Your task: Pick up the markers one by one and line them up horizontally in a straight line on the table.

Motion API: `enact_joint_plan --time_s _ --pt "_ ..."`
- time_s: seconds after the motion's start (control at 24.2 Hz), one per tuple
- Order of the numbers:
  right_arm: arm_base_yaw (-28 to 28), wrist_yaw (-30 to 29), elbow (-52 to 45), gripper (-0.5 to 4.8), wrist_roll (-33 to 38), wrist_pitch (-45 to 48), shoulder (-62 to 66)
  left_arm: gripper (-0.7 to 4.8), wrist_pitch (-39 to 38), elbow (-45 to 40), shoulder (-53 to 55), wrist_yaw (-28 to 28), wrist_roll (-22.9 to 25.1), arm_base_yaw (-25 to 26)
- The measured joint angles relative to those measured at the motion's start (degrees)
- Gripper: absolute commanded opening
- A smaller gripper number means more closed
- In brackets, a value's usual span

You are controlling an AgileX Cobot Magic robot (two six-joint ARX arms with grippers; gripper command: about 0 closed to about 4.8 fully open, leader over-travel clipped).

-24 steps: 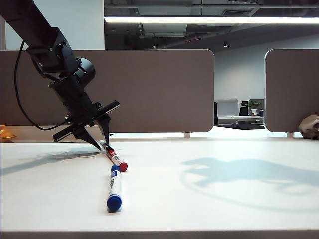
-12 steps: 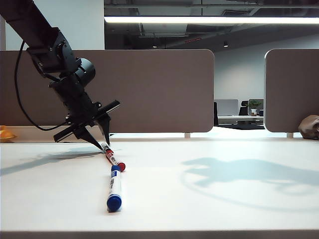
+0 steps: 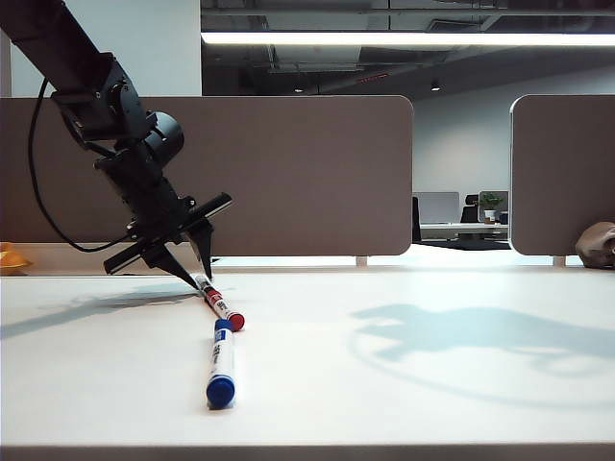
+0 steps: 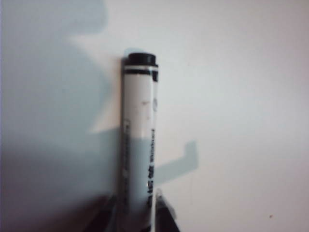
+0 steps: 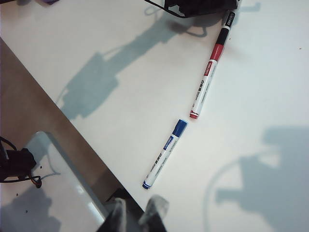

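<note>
Nothing has really shifted since a second ago: left arm and markers sit as they did. Broad and smooth, the white table [image 3: 404, 384] carries soft grey shadows. At its far left the left gripper [image 3: 192, 271] reaches down, its dark pointed fingers apart, straddling the black marker [image 4: 139, 145], which lies flat, a slim white barrel with blurred, unreadable print. Red marker [image 3: 223, 308] and blue marker [image 3: 221, 363] continue the line end to end, tiny gaps between. The right gripper [image 5: 137, 215] hovers high above, fingers nearly together, holding nothing.
</note>
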Motion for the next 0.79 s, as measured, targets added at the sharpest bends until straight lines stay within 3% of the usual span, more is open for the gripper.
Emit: enact_joint_plan --time_s 0.58,0.79 --pt "0.0 0.0 -0.02 0.63 0.02 0.0 0.0 0.78 0.87 0.02 -2.54 -0.48 0.0 -0.02" --pt "0.0 0.0 0.0 0.63 0.0 0.0 0.0 0.07 1.38 0.04 -4.96 -3.15 0.0 -0.02"
